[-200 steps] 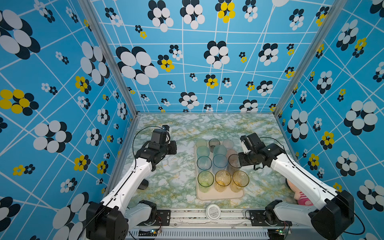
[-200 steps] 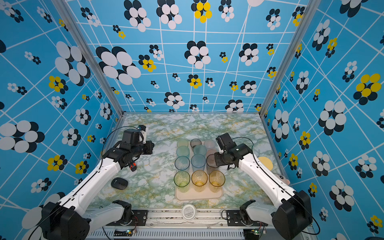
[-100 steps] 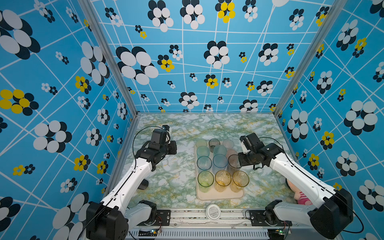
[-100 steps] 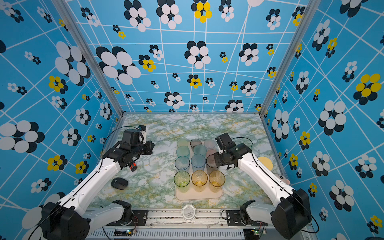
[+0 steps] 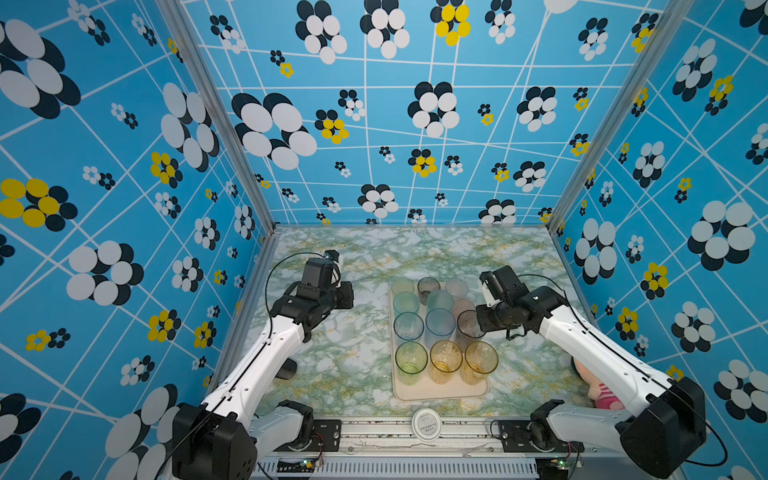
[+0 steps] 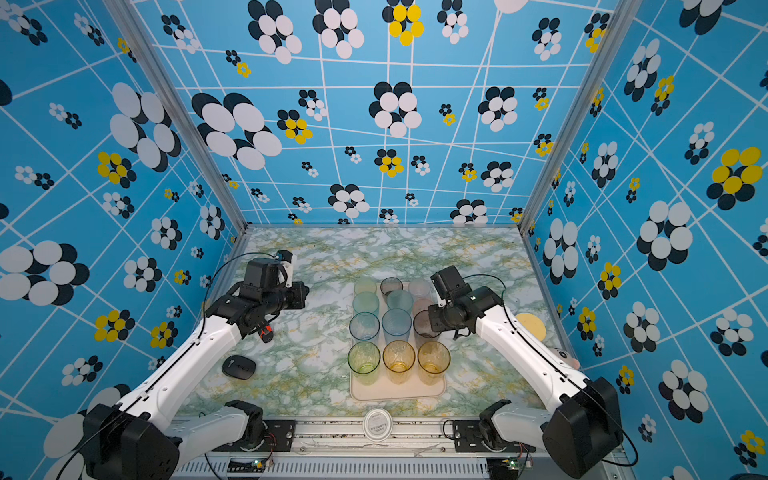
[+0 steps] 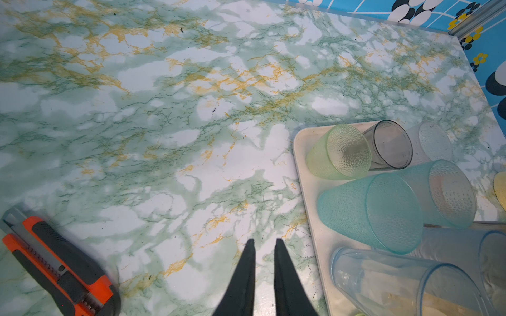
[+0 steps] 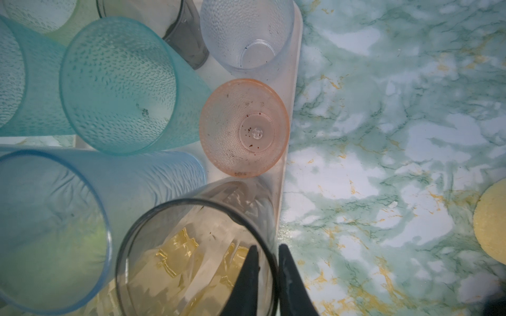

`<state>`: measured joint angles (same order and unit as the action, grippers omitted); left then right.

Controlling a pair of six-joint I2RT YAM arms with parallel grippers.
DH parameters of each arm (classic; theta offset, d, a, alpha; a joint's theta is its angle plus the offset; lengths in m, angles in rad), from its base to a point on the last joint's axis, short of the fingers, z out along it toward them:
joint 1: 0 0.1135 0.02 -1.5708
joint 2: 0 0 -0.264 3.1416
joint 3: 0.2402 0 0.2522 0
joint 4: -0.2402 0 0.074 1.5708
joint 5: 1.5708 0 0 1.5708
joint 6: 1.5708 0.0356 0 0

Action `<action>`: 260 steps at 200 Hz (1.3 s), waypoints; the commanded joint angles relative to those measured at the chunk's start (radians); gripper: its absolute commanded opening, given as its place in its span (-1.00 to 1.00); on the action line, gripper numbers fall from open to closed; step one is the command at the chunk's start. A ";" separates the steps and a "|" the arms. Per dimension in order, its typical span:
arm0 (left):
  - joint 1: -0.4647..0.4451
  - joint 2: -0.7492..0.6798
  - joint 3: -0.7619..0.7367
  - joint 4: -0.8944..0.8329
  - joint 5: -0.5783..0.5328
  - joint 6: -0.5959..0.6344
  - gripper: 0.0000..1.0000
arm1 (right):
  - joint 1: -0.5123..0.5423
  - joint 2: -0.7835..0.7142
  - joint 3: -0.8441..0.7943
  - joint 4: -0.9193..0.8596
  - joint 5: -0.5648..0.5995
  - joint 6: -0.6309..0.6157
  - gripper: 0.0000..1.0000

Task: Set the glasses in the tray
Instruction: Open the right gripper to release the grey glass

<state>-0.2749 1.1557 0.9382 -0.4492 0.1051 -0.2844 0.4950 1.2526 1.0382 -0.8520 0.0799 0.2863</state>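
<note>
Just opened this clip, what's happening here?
The right gripper straddles the rim of a smoky grey tumbler standing upright at the right edge of the tray, one finger inside, one outside; whether it is pinching the rim cannot be told. The left gripper hovers over the table left of the tray, jaws slightly apart, empty. About a dozen glasses stand in the tray; none is visible outside it.

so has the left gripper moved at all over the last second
No. In a top view the left gripper hangs in the same spot, left of the tray near its far corner, with the same gap to its rim.
</note>
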 commanded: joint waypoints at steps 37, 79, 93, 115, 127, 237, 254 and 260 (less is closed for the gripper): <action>0.009 0.002 0.019 -0.021 0.012 0.012 -0.66 | -0.005 -0.002 -0.012 0.007 0.011 0.019 -0.56; 0.008 0.002 0.016 -0.019 0.012 0.011 -0.67 | -0.005 -0.008 -0.013 0.008 0.010 0.021 -0.50; 0.009 0.002 0.016 -0.020 0.012 0.012 -0.67 | -0.006 -0.009 -0.014 0.008 0.011 0.021 -0.47; 0.008 0.003 0.016 -0.019 0.012 0.013 -0.66 | -0.004 -0.010 -0.011 0.010 0.007 0.022 -0.41; 0.009 0.004 0.014 -0.017 0.012 0.013 -0.66 | -0.004 -0.012 -0.012 0.010 0.007 0.024 -0.39; 0.008 -0.001 -0.010 0.004 -0.003 0.009 -0.64 | -0.006 -0.051 0.009 0.008 0.025 0.022 -0.21; 0.008 -0.002 -0.014 0.006 -0.005 0.009 -0.64 | -0.006 -0.061 0.020 0.008 0.031 0.019 -0.17; 0.008 -0.002 -0.015 0.006 -0.005 0.010 -0.63 | -0.006 -0.066 0.026 0.008 0.032 0.020 -0.16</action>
<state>-0.2749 1.1557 0.9379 -0.4484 0.1047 -0.2844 0.4950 1.2140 1.0386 -0.8478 0.0872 0.3038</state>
